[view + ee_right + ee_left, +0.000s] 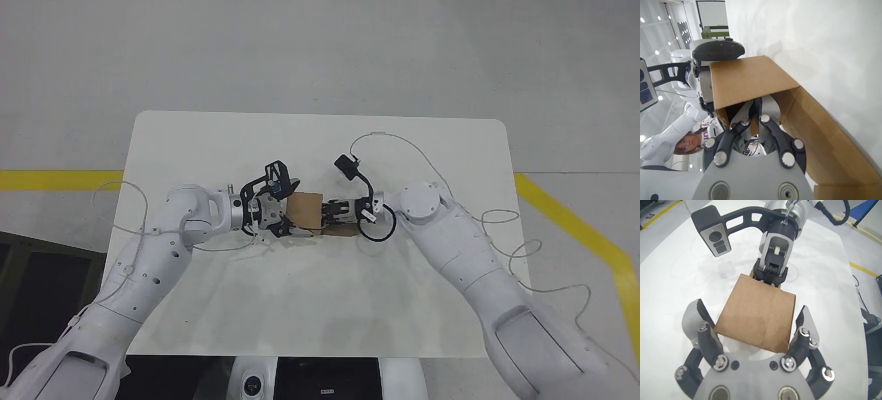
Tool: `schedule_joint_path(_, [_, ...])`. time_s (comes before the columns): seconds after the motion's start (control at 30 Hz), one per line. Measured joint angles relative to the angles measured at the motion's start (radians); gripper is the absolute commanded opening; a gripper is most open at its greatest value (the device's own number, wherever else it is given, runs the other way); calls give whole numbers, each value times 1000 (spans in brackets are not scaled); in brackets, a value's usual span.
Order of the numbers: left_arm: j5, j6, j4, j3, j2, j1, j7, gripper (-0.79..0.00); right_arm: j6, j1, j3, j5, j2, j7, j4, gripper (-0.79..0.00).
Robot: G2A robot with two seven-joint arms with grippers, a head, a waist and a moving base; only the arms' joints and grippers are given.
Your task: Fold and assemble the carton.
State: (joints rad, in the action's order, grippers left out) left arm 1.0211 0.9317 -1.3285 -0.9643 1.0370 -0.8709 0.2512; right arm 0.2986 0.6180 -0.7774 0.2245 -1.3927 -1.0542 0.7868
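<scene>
**A:** Where does everything lie?

**B:** On the white table point(200, 150), about at its middle, is the brown carton point(305, 211). It is a half-raised cardboard sleeve, with its long axis running from 9 to 3 o'clock in the top view.

**A:** And the arms?

**B:** There is one at each end. The left gripper point(752, 313) is at the carton's 9 o'clock end and the right gripper point(755, 108) at its 3 o'clock end. Both are right at the cardboard, so neither is nearer.

**A:** What are they holding?

**B:** The left gripper is spread wide, and its fingers point(704, 313) flank the carton's end. One pad looks to touch a corner and the other sits just beside the opposite edge, so it clamps nothing. The right gripper is shut with nothing between its pads at the open 3 o'clock end, with its fingers reaching into the sleeve.

**A:** Is anything inside?

**B:** I see only those fingers. Deeper in it is too dark to tell.

**A:** What does the next move hinge on?

**B:** In my judgement, on the left jaws standing across the carton's short axis. Closing them would grip the 9 o'clock end while the right gripper holds nothing at the other end. The sleeve could buckle if it is squeezed unevenly.
</scene>
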Motion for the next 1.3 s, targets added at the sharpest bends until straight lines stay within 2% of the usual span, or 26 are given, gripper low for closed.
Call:
schedule_joint_path(0.23, [4, 0, 1, -3, 0, 0, -1, 0, -8, 11, -43, -25, 22, -3, 18, -785])
schedule_joint_path(0.43, [1, 4, -4, -6, 1, 1, 2, 0, -45, 56, -115, -72, 62, 8, 103, -785])
schedule_joint_path(0.83, [3, 3, -4, -10, 1, -2, 3, 0, -208, 267, -372, -260, 179, 62, 447, -785])
schedule_joint_path(0.9, [4, 2, -6, -11, 1, -3, 2, 0, -245, 298, -398, -292, 191, 54, 489, -745])
schedule_joint_path(0.93, [5, 2, -6, -11, 1, -3, 1, 0, -254, 308, -404, -296, 194, 50, 502, -699])
schedule_joint_path(1.07, [5, 5, -6, -13, 1, -4, -1, 0, -261, 316, -400, -299, 197, 37, 506, -622])
schedule_joint_path(1.3, [4, 5, -5, -16, 1, -6, 2, 0, -248, 275, -353, -317, 190, 26, 440, -597])
